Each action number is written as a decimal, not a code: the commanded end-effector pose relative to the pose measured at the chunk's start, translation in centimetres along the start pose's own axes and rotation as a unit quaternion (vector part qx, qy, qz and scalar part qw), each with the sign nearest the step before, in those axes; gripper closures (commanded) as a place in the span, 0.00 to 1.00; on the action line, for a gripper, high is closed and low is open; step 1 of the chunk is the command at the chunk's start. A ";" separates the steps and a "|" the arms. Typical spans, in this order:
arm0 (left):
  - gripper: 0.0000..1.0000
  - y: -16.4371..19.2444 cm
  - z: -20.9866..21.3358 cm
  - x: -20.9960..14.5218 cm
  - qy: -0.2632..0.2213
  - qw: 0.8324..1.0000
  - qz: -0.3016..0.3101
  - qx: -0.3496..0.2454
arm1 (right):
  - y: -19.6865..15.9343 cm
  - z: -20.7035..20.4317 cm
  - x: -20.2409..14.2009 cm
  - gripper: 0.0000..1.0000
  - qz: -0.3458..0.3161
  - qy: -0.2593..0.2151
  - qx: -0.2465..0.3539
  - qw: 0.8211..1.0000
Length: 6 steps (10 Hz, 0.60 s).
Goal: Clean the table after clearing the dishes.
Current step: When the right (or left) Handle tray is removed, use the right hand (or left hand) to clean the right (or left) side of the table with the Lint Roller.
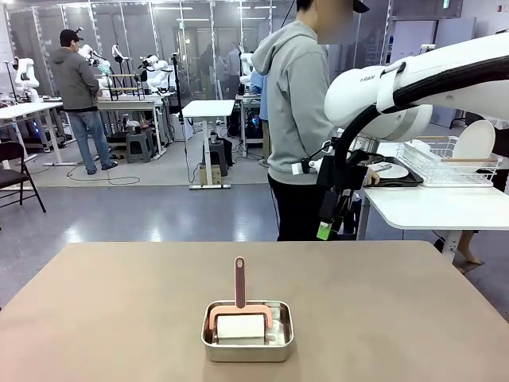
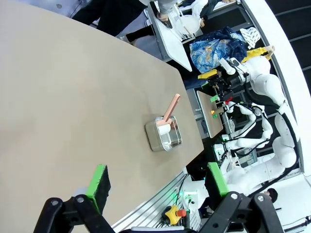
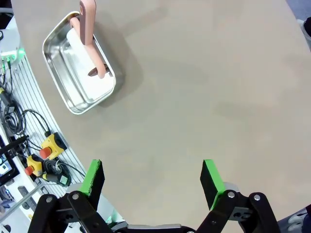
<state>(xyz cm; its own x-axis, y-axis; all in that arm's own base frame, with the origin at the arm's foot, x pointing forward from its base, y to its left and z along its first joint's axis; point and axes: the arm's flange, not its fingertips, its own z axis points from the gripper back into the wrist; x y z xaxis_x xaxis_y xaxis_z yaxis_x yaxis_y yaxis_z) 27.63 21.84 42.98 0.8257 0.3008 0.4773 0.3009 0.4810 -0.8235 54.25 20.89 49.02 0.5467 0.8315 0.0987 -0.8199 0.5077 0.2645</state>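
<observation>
- The left gripper (image 2: 158,179), black with two fingers and green pads, had its jaws wide apart with nothing between them. It hung over the robot-side edge of the large rectangular matte tan-brown table (image 2: 73,97), looking at it obliquely.
- The right gripper (image 3: 151,177) was equally wide and empty. It pointed straight down at bare tabletop (image 3: 204,87).
- The right wrist view added the strip beside the table's edge, with yellow emergency-stop boxes with red buttons (image 3: 48,144) and loose cables.
- A small rectangular steel pan (image 1: 247,344) sat on the table near the robot-side edge, about mid-width. A pink-handled tool with a white pad (image 1: 240,282) rested in it, its handle rising over the far rim.
- From above, the right wrist view gave the pan's (image 3: 77,97) shiny inside and the handle (image 3: 92,39) sticking up out of it. The left wrist view showed the same pan (image 2: 164,138) well ahead of the pads.
- In the front view, the white right arm (image 1: 413,83) came in high from the right over the far right corner, its black wrist end hanging down.
- Beyond the far edge, a person in a grey hooded top (image 1: 298,103) stood turned towards a smaller white table (image 1: 429,208).
- The dishes were there: a round white plate (image 1: 390,169) lay on a dark brown tray (image 1: 402,182), and a second white plate (image 1: 475,139) stood upright in a white wire rack (image 1: 433,163).
</observation>
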 end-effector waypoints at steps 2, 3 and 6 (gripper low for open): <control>0.00 -0.1 0.3 -0.2 0.000 1.000 -0.002 -0.006 | -0.1 0.1 0.0 0.00 0.005 -0.006 0.003 1.000; 0.00 -0.1 0.3 -0.2 0.000 1.000 -0.002 -0.006 | -0.1 0.1 0.0 0.00 0.005 -0.006 0.003 1.000; 0.00 -0.1 0.3 -0.2 0.000 1.000 -0.002 -0.006 | -0.2 0.1 -0.1 0.00 -0.001 -0.002 0.000 1.000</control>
<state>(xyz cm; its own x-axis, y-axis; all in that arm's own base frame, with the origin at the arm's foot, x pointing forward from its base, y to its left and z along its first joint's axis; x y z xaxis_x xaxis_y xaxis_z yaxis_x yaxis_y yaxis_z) 27.63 21.84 42.98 0.8257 0.3007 0.4773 0.3009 0.4809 -0.8235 54.36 20.70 49.10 0.5493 0.8295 0.1013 -0.8186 0.5098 0.2645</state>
